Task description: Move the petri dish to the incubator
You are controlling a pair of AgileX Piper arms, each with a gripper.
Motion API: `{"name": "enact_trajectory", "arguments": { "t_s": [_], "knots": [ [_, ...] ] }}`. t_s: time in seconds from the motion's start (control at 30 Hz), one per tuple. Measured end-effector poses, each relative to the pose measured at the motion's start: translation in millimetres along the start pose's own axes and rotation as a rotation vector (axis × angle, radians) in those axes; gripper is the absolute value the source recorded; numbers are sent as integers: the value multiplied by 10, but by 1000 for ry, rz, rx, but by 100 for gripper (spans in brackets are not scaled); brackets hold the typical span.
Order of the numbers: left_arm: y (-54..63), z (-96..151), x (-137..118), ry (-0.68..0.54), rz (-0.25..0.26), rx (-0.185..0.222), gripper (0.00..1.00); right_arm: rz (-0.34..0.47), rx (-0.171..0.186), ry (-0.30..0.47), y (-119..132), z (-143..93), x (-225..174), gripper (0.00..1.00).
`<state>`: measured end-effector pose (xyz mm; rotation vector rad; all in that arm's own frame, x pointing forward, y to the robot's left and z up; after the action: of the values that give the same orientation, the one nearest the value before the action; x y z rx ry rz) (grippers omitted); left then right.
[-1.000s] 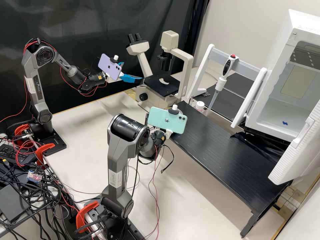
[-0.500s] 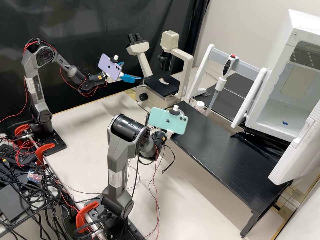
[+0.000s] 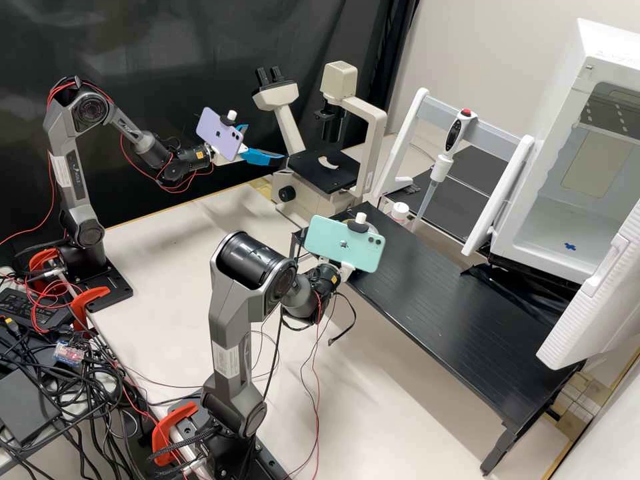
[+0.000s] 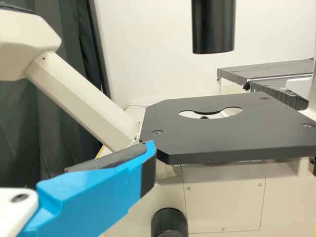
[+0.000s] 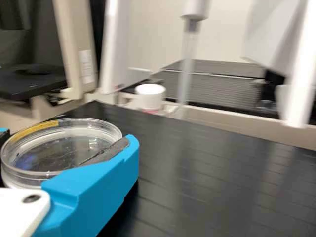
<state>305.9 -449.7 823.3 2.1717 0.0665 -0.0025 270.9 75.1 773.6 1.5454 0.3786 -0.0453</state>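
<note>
Right now R gripper [image 5: 68, 138] is drawn in on the petri dish [image 5: 64, 150], one finger each side, by the far-left end of the black platform [image 3: 453, 300]; base prob. just clear of it, but hard to be sure. L gripper [image 3: 267, 143], over by the microscope [image 3: 320, 177], is spread w/ nothing btw its fingers. Main risk: smooth, round dish, so a jolt or uneven squeeze could twist it loose or shift any lid. Incubator [image 3: 560, 113] is at the right; too wide a swing en route could clip the hanging pipette [image 3: 440, 167] or the white-capped bottle [image 3: 400, 212]. Door [image 3: 580, 333] stands open, yet a low or tilted entry could snag dish on the sill & slop any contents.
</note>
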Motion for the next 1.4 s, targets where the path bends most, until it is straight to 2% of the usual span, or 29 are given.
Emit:
{"name": "enact_trajectory", "arguments": {
  "t_s": [0.07, 0.27, 0.5, 0.67, 0.7, 0.87, 1.0, 1.17, 1.4],
  "knots": [
    [0, 0, 0, 0, 0, 0, 100, 18, -7, -2, 75, 25, -24, 0],
    [0, 0, 0, 0, 0, 0, 100, 148, 13, -38, 430, 132, -83, 0],
    [0, 0, 0, 0, 0, 0, 100, 263, -21, -92, 829, 342, -80, 0],
    [0, 0, 0, 0, 0, 0, 100, 344, 13, -156, 1161, 546, -46, 0],
    [0, 0, 0, 0, 0, 0, 100, 357, 32, -174, 1227, 600, -36, 0],
    [0, 0, 0, 0, 0, 0, 100, 390, 74, -244, 1502, 769, 32, 0],
    [0, 0, 0, 0, 0, 0, 100, 417, 90, -279, 1713, 867, 110, 0],
    [0, 0, 0, 0, 0, 0, 100, 427, 91, -326, 1941, 959, 250, 0],
    [0, 0, 0, 0, 0, 0, 100, 434, 74, -389, 2225, 1057, 519, 0]
  ]
}}
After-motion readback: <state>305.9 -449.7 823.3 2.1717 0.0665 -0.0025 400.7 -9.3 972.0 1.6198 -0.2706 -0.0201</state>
